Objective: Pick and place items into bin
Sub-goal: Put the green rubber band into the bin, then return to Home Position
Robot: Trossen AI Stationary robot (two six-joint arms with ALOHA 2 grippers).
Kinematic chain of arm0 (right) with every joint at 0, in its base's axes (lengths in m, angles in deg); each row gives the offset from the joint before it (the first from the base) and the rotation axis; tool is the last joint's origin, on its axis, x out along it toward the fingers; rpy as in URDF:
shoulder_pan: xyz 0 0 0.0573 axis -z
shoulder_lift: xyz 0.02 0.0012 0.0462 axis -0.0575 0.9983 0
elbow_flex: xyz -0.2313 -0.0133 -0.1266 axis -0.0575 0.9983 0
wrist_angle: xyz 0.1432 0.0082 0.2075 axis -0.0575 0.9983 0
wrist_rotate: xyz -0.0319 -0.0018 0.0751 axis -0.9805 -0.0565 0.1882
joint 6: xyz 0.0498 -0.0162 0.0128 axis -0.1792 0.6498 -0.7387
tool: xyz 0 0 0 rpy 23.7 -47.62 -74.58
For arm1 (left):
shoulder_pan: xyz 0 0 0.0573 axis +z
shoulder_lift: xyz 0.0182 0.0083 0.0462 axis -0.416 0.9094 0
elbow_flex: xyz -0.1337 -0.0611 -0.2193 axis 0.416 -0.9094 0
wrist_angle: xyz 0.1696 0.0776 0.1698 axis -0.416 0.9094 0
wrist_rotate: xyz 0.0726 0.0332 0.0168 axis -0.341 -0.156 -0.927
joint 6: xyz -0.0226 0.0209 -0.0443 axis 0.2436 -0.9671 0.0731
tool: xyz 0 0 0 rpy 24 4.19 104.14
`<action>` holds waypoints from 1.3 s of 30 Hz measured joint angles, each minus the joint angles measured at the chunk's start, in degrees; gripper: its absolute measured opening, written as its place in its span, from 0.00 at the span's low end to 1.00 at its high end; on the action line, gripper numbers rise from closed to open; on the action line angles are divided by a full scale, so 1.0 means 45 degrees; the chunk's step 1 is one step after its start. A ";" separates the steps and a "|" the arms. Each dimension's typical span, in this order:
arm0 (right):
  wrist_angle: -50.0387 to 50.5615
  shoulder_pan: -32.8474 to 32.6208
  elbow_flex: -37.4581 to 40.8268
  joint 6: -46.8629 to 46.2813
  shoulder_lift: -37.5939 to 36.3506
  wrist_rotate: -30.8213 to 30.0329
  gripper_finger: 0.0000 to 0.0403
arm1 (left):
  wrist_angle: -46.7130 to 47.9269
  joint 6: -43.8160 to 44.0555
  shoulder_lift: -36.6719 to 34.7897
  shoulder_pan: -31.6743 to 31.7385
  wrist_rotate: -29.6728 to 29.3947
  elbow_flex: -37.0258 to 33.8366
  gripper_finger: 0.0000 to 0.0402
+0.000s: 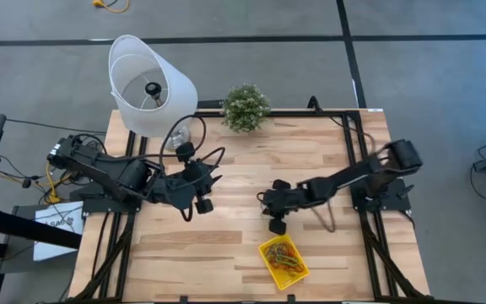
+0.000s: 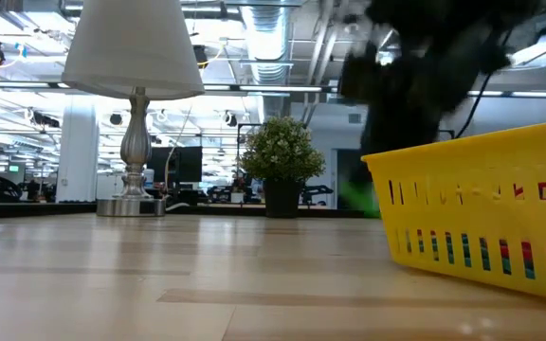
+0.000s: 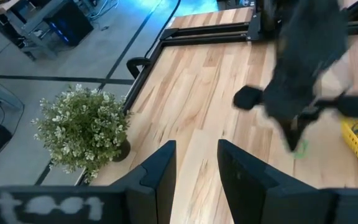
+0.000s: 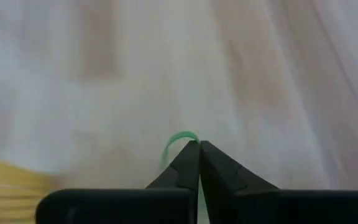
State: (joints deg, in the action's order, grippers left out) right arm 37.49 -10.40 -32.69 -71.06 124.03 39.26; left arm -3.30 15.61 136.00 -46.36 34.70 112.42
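The yellow bin point(image 1: 296, 274) sits near the table's near edge, right of centre, with several coloured loops point(image 1: 282, 254) lying in it. It also fills the right of the low view point(image 2: 482, 204). My right gripper point(image 4: 199, 147) hangs over the bare table just beyond the bin's far end, shut on a thin green loop point(image 4: 180, 137). The high view shows this gripper point(image 1: 275, 223) pointing down. From the left wrist view, the green loop point(image 3: 301, 151) dangles under it. My left gripper point(image 3: 196, 169) waits open over the table's left-centre. My right gripper pinches the green loop between its two fingertips, coming from above and pointing down. A short arc of the loop point(image 4: 185, 135) bulges out beside the tips. The rest hangs below the fingers point(image 3: 299, 152); whether its lower end touches the wood, I cannot tell.
A lamp with a white shade point(image 1: 150, 80) stands at the far left corner. A small potted plant point(image 1: 245, 107) stands at the far edge's middle. Black cables point(image 1: 175, 135) trail by the lamp base. Bare wood point(image 1: 226, 253) lies left of the bin.
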 joint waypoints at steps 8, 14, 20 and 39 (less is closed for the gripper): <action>-0.0103 -0.2622 -0.0034 -0.0444 -0.4141 0.0001 0.00 | 0.0005 0.0305 0.0000 -0.0075 0.0136 0.0000 0.27; 0.0274 -0.5263 -0.0037 -0.2718 -0.3870 -0.2042 0.00 | -0.0017 0.0418 0.0000 -0.0073 0.0632 0.0000 0.27; -0.1259 -0.6262 -0.0022 -0.3913 -0.1777 -0.2437 0.00 | -0.0113 0.0579 0.0001 -0.0073 0.0684 0.0000 0.27; -0.1133 -0.5732 -0.0110 -0.4356 -0.0868 -0.0051 0.22 | -0.0097 0.0810 0.0001 -0.0073 0.0636 0.0000 0.27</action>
State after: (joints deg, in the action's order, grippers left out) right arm 32.40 -36.20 -33.18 -90.67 120.12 39.03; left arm -3.74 19.26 136.01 -46.69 37.56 112.42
